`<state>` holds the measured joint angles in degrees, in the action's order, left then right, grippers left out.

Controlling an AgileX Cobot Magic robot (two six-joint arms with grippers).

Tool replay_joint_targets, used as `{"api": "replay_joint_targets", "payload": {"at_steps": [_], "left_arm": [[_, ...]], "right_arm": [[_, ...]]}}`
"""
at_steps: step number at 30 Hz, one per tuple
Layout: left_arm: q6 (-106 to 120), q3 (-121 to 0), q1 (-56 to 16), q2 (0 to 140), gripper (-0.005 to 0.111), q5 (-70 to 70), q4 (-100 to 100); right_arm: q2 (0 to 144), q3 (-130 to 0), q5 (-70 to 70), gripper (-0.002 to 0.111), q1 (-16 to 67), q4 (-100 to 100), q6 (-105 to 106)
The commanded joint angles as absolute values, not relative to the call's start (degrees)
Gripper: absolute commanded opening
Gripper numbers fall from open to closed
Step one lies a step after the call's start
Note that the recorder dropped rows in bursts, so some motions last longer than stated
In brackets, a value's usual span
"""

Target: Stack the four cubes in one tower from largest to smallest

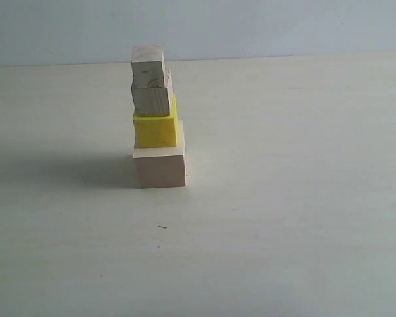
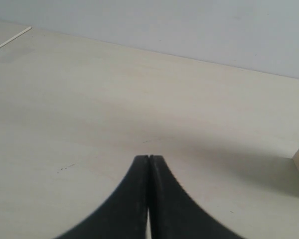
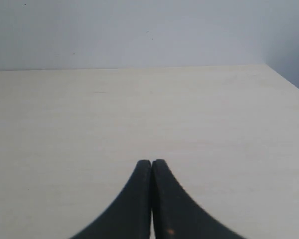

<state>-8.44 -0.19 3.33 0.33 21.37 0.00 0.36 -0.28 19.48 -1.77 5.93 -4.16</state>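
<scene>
On the table (image 1: 284, 231), the tower (image 1: 157, 119) stands complete: large cube (image 1: 160, 167), yellow cube (image 1: 155, 131), medium cube (image 1: 151, 100), small cube (image 1: 148, 66) on top, slightly offset. The left gripper (image 2: 148, 159) and right gripper (image 3: 152, 163) are pressed together, empty. Nothing appears left to stack

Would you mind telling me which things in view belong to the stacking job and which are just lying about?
Belong to the job: large pale wooden cube, yellow cube, medium wooden cube, small wooden cube, stacked bottom to top; left gripper and right gripper, both shut.

Just there: table, wall, small dark speck on the table.
</scene>
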Motion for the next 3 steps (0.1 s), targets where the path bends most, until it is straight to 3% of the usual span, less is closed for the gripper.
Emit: {"api": "replay_joint_targets", "payload": {"at_steps": [1,3], "left_arm": [[-8.55,0.0,3.4,0.0,0.0,21.12,-0.36],[-8.55,0.0,3.4,0.0,0.0,21.12,-0.36]], "right_arm": [[0.0,0.0,19.15,0.0,-2.02,6.41,-3.72],[0.0,0.0,19.15,0.0,-2.02,6.41,-3.72]]}}
